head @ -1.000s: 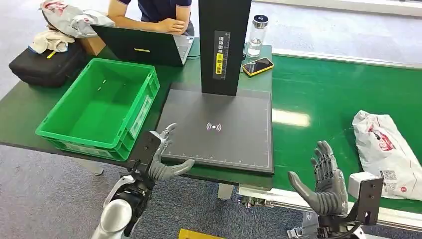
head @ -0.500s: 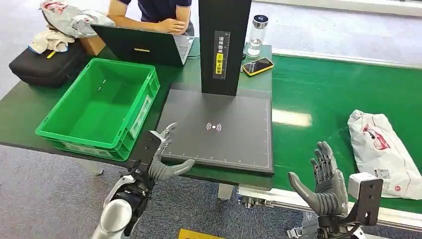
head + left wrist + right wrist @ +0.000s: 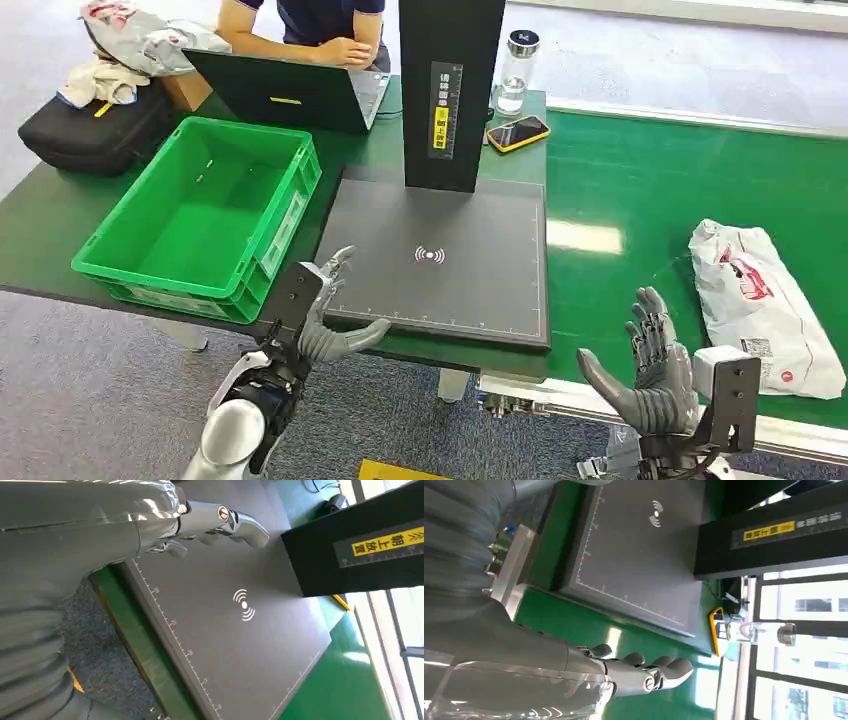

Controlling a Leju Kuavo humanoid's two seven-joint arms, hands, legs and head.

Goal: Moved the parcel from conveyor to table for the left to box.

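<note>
A white plastic parcel (image 3: 758, 303) with red print lies on the green conveyor belt (image 3: 640, 190) at the right. My right hand (image 3: 648, 374) hovers open at the belt's near edge, left of the parcel and apart from it, fingers spread upward. My left hand (image 3: 330, 315) is open at the near edge of the dark scanner pad (image 3: 440, 265), holding nothing. In the left wrist view the left hand's fingers (image 3: 220, 522) reach over the pad (image 3: 235, 630). The right wrist view has the right hand's fingers (image 3: 649, 672) above the belt.
An empty green crate (image 3: 205, 215) stands on the table left of the pad. A black scanner column (image 3: 450, 90) rises at the pad's far side. Behind are a laptop (image 3: 290, 92), a yellow-cased phone (image 3: 517, 132), a water bottle (image 3: 517, 70) and a seated person (image 3: 310, 25).
The parcel has travelled left along the belt, closer to my right hand. Both hands stay about where they were.
</note>
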